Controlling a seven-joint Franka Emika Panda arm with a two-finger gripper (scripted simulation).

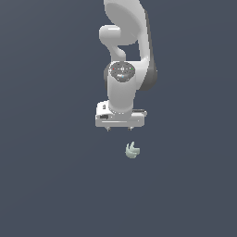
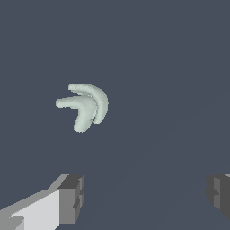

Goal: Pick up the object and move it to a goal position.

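Dark slate floor; arm vertical, end effector point(image 1: 119, 129) spread wide, empty, above object point(image 1: 132, 150).

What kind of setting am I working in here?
Likely a bare simulated test scene: a flat, featureless grey-blue surface, a single white arm with its gripper open, and one small mint-green object lying apart from it.

The object point(image 1: 132, 150) is pale mint green. The arm point(image 1: 127, 51) is white, its gripper point(image 1: 119, 128) white with grey fingertips point(image 2: 72, 199). The ground point(image 1: 46, 185) is plain slate blue.
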